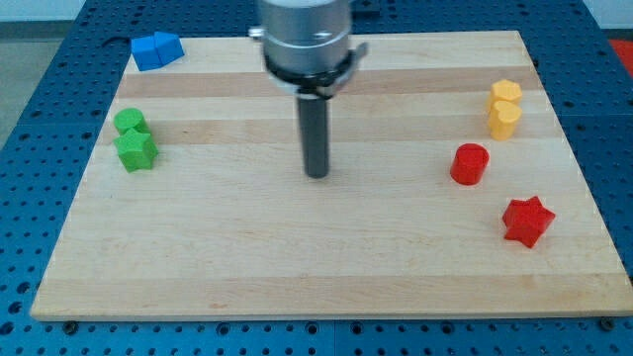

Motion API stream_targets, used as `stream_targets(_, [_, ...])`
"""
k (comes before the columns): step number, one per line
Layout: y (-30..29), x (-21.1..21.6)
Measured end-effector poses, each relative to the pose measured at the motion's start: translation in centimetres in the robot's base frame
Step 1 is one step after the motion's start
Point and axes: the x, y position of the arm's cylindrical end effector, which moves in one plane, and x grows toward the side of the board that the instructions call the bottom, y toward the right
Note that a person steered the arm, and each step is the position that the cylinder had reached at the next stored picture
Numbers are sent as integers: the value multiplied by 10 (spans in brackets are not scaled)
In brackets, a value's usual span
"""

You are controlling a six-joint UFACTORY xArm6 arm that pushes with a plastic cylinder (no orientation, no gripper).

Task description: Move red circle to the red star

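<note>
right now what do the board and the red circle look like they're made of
The board looks like light wood with a smooth matte finish: pale planks with visible grain lines and seams. The red circle looks like moulded plastic or painted wood: an even, saturated colour with no grain; I cannot tell which.

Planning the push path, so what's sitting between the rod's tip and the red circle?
Nothing: in the camera view, only bare board lies between my tip and the red circle.

Arm [305,35] cut off at top.
</note>
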Motion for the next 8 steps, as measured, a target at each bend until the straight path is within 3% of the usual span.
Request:
stream_targets(1, [53, -17])
stream_targets(3, [131, -5])
stream_targets(8, [209, -16])
